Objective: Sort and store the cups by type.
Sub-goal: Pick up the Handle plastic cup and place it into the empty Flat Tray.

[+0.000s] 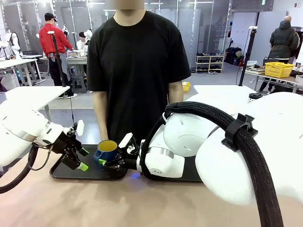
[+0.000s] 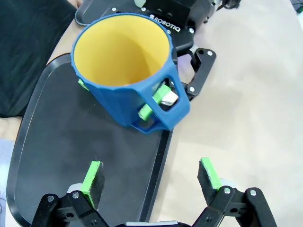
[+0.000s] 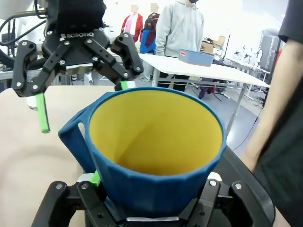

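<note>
The blue mug (image 1: 107, 150) with the yellow inside sits over the black tray (image 1: 61, 171), and the right tool (image 1: 110, 162) has it. That tool's jaws are closed on the mug: one green pad goes through the handle hole and the other presses from the far side, as the left wrist view shows. The mug (image 2: 128, 71) leans a little there, with its mouth up and its handle turned toward the table (image 2: 246, 104) side of the tray. I cannot tell if its bottom touches the tray or hangs just above it.

The left tool (image 1: 79, 159) is open and holds nothing. It waits just beside the mug, over the tray's left end. From the left wrist view its two green pads (image 2: 92, 176) stand wide apart, and the mug is straight ahead of them.

A person (image 1: 137, 61) in a black shirt stands at the far side of the table, right behind the tray.

The right arm is the one with the mug, so I think it does the next move. The left tool is close, so the mug should travel away from it.
</note>
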`<action>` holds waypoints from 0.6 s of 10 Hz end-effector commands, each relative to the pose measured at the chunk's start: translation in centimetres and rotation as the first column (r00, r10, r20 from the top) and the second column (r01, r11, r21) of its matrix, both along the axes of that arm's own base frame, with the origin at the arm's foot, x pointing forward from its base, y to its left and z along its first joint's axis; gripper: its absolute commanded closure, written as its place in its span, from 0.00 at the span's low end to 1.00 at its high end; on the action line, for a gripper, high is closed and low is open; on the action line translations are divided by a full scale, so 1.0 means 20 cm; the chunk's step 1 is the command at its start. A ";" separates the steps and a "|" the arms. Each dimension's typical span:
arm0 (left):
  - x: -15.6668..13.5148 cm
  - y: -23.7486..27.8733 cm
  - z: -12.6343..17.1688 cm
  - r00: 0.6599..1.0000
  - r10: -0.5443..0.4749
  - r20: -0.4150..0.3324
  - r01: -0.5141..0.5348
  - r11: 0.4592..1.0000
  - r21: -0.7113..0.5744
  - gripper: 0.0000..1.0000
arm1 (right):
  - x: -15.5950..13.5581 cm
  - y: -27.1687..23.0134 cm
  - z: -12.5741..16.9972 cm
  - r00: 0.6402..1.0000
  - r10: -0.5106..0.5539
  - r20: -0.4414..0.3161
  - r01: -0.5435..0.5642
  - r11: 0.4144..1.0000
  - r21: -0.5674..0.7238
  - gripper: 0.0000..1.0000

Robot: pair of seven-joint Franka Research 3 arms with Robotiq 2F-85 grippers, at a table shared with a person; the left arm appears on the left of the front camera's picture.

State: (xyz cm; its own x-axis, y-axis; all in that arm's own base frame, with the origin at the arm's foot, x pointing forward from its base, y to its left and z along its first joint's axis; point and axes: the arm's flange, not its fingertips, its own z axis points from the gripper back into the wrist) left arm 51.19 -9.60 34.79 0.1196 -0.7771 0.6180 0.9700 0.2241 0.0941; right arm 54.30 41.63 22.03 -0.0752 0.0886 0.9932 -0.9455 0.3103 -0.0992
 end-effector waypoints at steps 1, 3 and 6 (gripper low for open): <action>0.00 0.00 0.01 1.000 -0.004 0.007 0.004 1.000 0.001 0.00 | -0.17 0.08 -0.13 0.997 -0.057 0.044 0.058 0.998 -0.010 0.26; 0.00 0.00 0.01 1.000 -0.004 0.007 0.004 1.000 0.001 0.00 | -0.17 0.08 -0.15 0.997 -0.068 0.032 0.068 0.997 -0.019 0.26; 0.00 0.00 0.01 1.000 -0.004 0.007 0.004 1.000 0.001 0.00 | -0.17 0.10 -0.18 0.996 -0.090 0.004 0.090 0.994 -0.057 0.26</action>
State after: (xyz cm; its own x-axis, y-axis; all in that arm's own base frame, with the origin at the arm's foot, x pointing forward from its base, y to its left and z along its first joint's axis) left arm 51.19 -9.60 34.79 0.1195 -0.7771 0.6180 0.9700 0.2241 0.0941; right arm 54.18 41.85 21.17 -0.0321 0.1281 0.9912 -0.9361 0.3437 -0.0747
